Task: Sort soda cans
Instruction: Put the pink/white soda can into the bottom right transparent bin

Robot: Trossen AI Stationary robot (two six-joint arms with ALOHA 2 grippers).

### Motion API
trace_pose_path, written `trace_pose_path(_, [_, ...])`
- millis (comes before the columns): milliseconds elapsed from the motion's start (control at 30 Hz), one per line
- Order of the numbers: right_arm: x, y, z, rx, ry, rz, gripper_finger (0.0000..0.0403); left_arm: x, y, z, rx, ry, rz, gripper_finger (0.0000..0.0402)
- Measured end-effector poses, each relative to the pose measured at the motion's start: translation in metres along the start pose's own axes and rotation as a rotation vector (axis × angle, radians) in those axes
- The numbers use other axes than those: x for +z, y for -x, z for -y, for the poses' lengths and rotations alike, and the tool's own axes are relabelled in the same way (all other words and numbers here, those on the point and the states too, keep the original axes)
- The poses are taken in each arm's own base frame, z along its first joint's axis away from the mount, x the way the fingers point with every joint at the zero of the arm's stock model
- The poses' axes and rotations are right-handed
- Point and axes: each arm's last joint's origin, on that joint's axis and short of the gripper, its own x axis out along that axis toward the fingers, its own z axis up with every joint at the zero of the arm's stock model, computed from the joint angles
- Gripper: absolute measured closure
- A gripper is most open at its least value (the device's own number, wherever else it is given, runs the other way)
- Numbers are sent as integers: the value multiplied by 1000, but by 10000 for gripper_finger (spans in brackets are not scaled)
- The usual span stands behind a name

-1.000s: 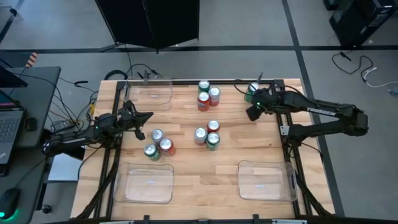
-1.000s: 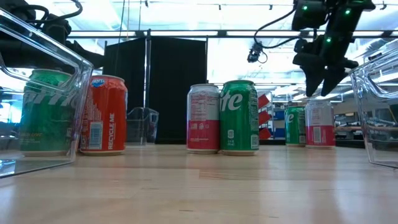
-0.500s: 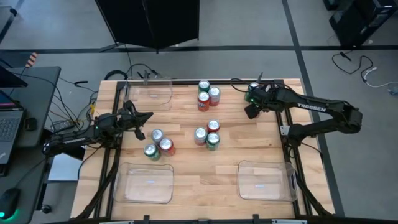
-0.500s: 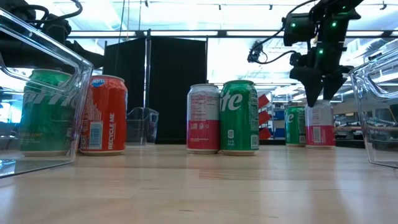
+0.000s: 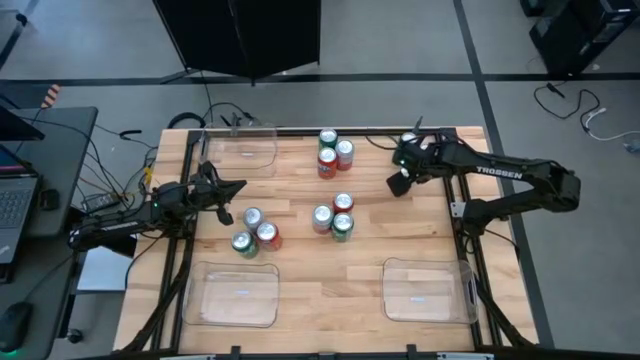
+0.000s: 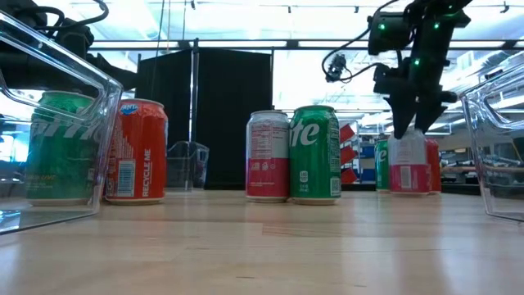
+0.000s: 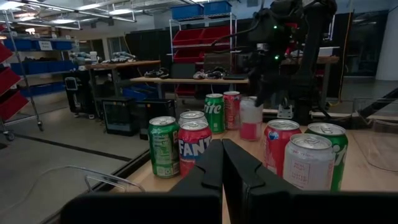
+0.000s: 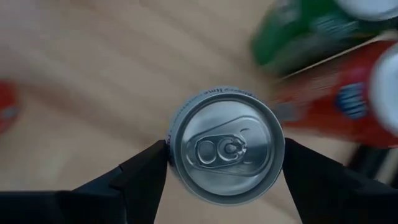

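My right gripper point(image 5: 397, 183) point(image 6: 407, 131) is part open around a silver-white can with red marks point(image 6: 407, 166) near the table's far right. A green can point(image 6: 381, 165) and a red can point(image 6: 432, 165) stand just behind it. Other cans stand upright in groups: three at far centre point(image 5: 330, 152), three mid-table point(image 5: 336, 215), three left of centre point(image 5: 254, 231). My left gripper point(image 5: 238, 186) point(image 7: 221, 163) is shut on nothing and hovers left of that last group. My right gripper is around the silver-white can's upper rim point(image 8: 225, 146), not yet closed, one finger point(image 8: 144, 175) on each side, coming from above and pointing down. The can stays upright below the fingers. Its base still touches the table.
Clear plastic trays sit at the far left point(image 5: 242, 151), near left point(image 5: 232, 295) and near right point(image 5: 428, 290) of the wooden table point(image 5: 320, 270). Open wood lies between the mid-table cans and the near trays. Cables run along the far edge.
My right gripper came down over the silver-white can at the far right, fingers still part open around its top, and nudged it upright a short way toward the table's left and near side, away from the green and red cans.
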Motion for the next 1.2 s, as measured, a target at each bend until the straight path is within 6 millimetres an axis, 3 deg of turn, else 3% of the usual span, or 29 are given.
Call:
trace_pose_path(233, [-5,14,-23,131,79,-41,115,0,0,0,0,0,0,399])
trace_pose_path(467, [-11,14,-31,152,165,-27,115,0,0,0,0,0,0,400])
trace_pose_path(900, [-7,-1,-52,174,228,-18,113,0,0,0,0,0,-1,399])
trace_pose_path(1200, [-13,-2,-62,229,332,-13,77,0,0,0,0,0,-1,399])
